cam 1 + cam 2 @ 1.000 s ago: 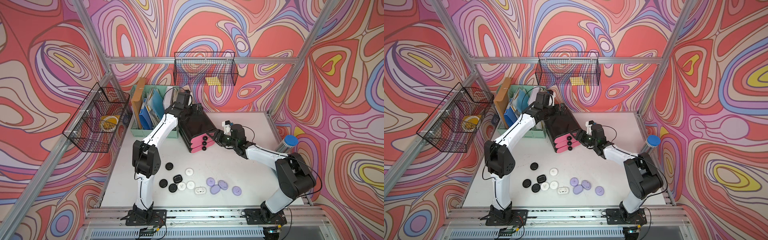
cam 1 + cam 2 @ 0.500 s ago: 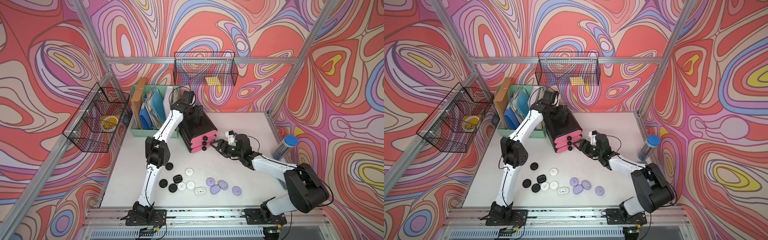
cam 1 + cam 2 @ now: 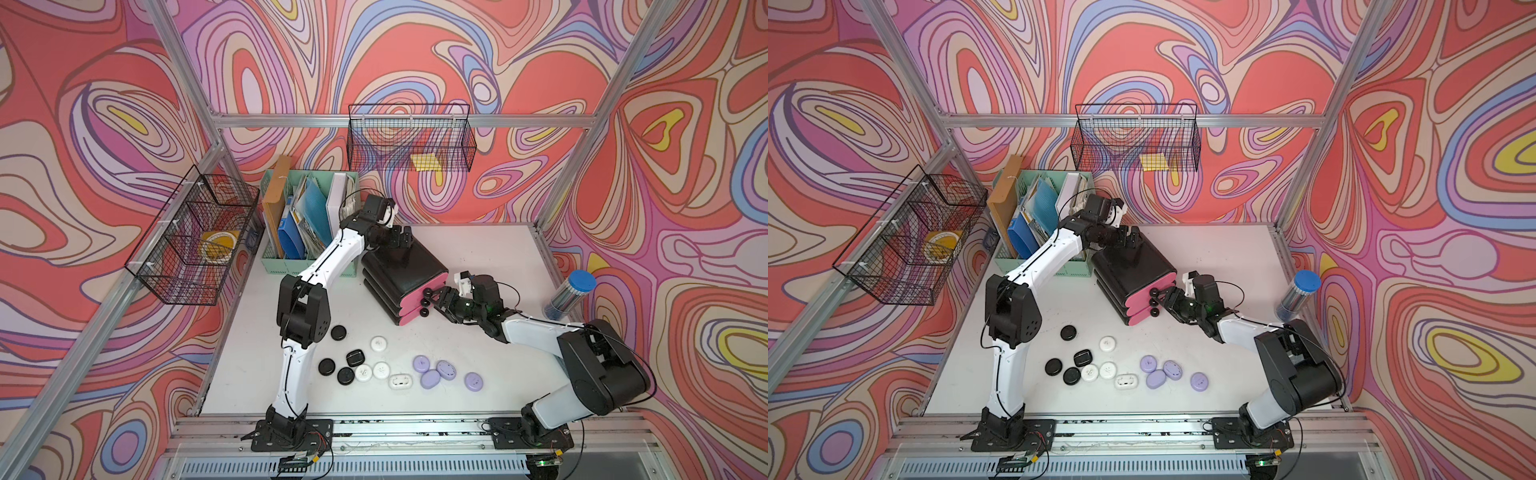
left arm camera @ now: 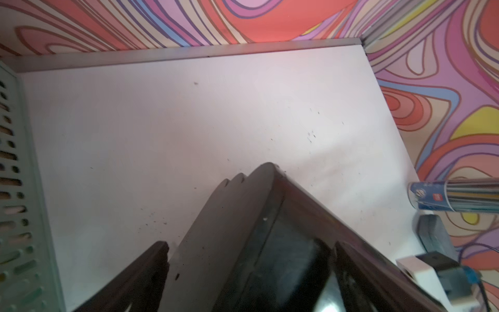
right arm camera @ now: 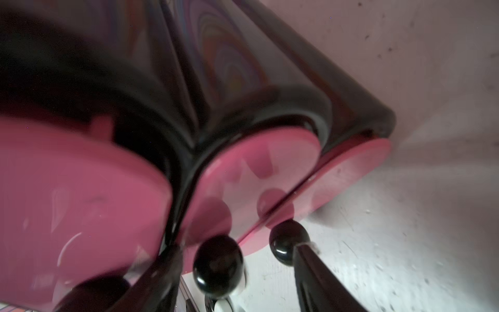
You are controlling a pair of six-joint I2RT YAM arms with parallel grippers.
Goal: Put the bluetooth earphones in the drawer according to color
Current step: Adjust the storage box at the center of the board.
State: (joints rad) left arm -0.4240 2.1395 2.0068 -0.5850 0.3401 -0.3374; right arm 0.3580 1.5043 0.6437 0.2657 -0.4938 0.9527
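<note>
Near the front edge of the surface [image 3: 478,257], in both top views, the earphones [image 3: 363,372] are laid in a loose row, well apart from both hands. Black cases [image 3: 326,366] are placed toward the left edge, white cases [image 3: 381,369] in the middle and purple cases [image 3: 474,380] toward the right. The drawer [image 3: 405,274] is set behind the middle, just beside a mint-green file organizer [image 3: 274,264] at the back left corner. A blue-capped tube [image 3: 571,297] is stood near the right edge. The left hand [image 3: 401,240] is placed over the drawer's rear top. The right hand [image 3: 434,301] is held at the three black knobs [image 3: 424,302] on the pink fronts.

From the left wrist, what the top views hide is shown. The left hand's fingers [image 4: 135,272] are spread wide on either side of the drawer's rear upper edge; whether it is touched cannot be told. A label is seen on the tube, too blurred to be read.

From the right wrist, the middle knob [image 5: 218,263] is framed between the right hand's parted fingers [image 5: 310,275]. A clear gap is seen on one side, so nothing is gripped. The neighbouring knob is seen just beside that finger.
</note>
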